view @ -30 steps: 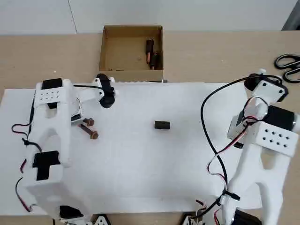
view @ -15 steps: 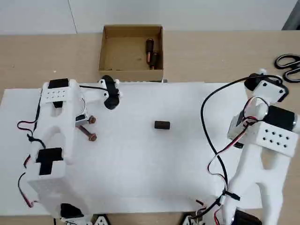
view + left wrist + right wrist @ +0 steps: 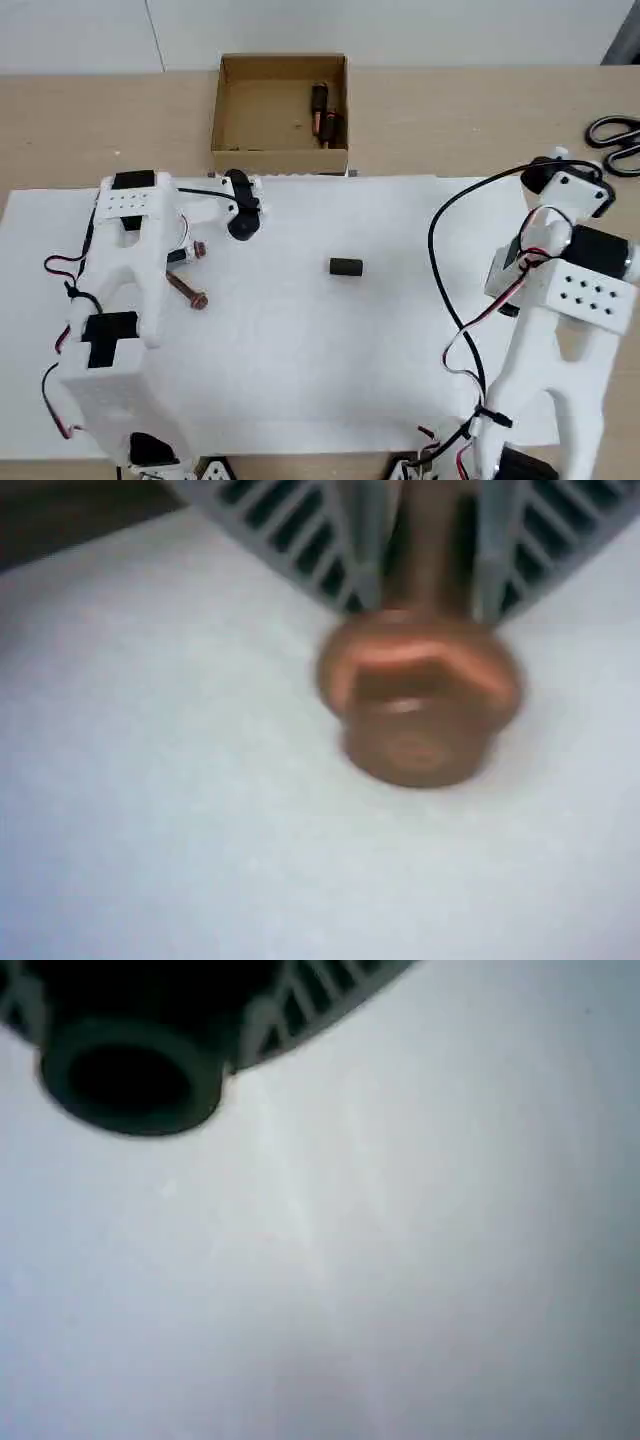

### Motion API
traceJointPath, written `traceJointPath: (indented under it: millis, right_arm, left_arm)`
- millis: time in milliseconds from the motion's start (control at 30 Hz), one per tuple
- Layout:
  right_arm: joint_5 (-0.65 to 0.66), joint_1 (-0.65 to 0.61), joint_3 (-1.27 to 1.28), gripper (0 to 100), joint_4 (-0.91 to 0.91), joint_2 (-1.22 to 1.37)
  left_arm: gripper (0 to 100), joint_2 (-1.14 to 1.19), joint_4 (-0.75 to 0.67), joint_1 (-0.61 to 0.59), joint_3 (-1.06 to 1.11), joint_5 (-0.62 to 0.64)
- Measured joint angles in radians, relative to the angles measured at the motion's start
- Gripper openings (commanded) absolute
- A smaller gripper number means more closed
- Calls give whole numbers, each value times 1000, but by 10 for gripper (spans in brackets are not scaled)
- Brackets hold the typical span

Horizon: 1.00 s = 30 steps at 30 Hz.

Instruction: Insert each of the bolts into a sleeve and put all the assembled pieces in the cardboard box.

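The left claw (image 3: 424,575) was clamped on a copper bolt (image 3: 418,705), its shank pinched between the 2 ribbed fingers and its hex head sticking out just above the white sheet (image 3: 330,370). In the high view this arm sat near the sheet's left edge, with a second bolt (image 3: 188,291) lying loose just beside it.

The right claw (image 3: 150,1025) appeared closed on a black sleeve (image 3: 130,1075), whose open bore faced the wrist camera. That arm stood at the far right of the sheet, well apart from the left one. A spare sleeve (image 3: 345,266) lay on its side near the middle of the sheet, between the 2 arms.

The cardboard box (image 3: 260,115) stood beyond the sheet, and some finished pieces (image 3: 322,112) already rested against its right wall.

By my reading, the step in hand was mating the gripped bolt with the gripped sleeve. The next move would call for bringing both arms toward the middle and lining the bolt's threaded end up with the bore before pushing it in. After that, 1 bolt and 1 sleeve would remain.
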Motion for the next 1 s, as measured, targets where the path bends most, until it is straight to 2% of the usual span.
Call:
traceJointPath:
  millis: [333,500,600,833,1000]
  right_arm:
    - [0,0,0,3,0,-3]
    - [0,0,0,3,37,-17]
    - [0,0,-12,3,63,-71]
    - [0,0,-25,4,74,-262]
    - [0,0,-20,4,84,-405]
  left_arm:
    - [6,-32,23,0,0,0]
    - [6,-173,141,26,5,0]
    - [6,-304,172,46,5,49]
    - [6,-519,183,104,5,341]
    - [6,-660,201,164,5,700]
